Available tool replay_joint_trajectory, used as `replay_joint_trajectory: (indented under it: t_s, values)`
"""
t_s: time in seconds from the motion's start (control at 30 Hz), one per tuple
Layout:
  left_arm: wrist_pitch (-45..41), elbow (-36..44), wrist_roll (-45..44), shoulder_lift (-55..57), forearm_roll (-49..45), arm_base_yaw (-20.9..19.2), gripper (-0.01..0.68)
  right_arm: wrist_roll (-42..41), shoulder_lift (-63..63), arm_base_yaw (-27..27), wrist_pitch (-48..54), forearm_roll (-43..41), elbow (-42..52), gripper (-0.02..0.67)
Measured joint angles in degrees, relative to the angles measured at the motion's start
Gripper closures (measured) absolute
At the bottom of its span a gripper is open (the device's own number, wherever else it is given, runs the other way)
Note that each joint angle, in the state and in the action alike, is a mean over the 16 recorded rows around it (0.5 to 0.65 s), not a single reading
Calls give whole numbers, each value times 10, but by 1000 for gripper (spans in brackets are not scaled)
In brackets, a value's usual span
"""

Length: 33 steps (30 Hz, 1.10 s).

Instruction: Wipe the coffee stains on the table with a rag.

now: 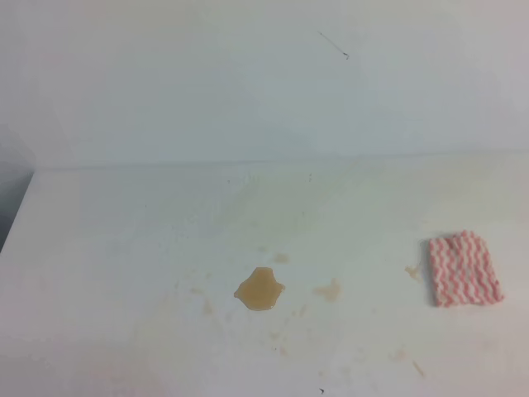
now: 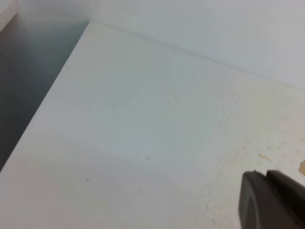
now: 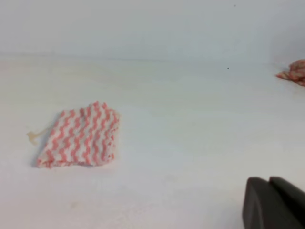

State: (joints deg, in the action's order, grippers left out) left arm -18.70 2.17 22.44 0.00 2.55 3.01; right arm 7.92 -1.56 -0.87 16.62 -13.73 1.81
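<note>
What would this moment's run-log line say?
phase: before pickup | rag: flat on table, untouched | coffee stains: unwiped | right claw: shut, short of rag

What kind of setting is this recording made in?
Likely a bare lab or test bench, not a home: a plain white table against a blank wall, holding only staged coffee stains and a striped rag.

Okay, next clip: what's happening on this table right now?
Nothing is being handled yet. A tan coffee puddle with paler splotches around it sits near the middle of the white table. The striped rag lies flat, folded and untouched off to the right, apart from the spill. Neither arm shows in the overhead view; only a dark tip of each tool shows in its own wrist camera, the right tool shut and short of the rag.
</note>
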Motion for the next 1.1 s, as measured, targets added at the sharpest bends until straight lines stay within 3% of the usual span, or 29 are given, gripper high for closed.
replay_joint_trajectory:
  t_s: [1.1]
  values:
    - [0, -6, 0, 0, 0, 0, 674, 37, 0, 0, -18, 59, -1, 653]
